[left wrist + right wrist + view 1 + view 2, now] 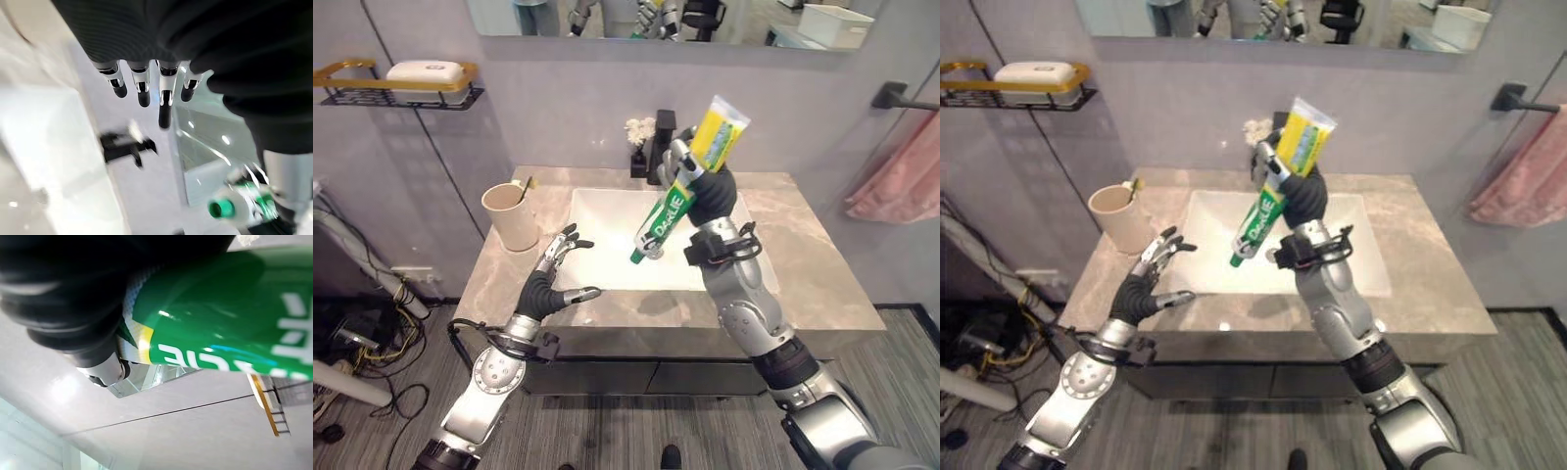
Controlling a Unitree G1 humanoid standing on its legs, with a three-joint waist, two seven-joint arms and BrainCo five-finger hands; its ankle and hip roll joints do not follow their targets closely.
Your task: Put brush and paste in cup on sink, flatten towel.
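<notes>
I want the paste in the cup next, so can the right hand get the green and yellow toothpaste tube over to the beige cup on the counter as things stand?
Probably yes. The right hand holds the green and yellow toothpaste tube lifted above the white sink basin, and the beige cup stands open-topped on the counter, though the open left hand hovers near that path.

The cup stands on the counter left of the sink. The faucet rises behind the sink. A towel hangs right of the sink; a shelf is mounted to the left.
</notes>
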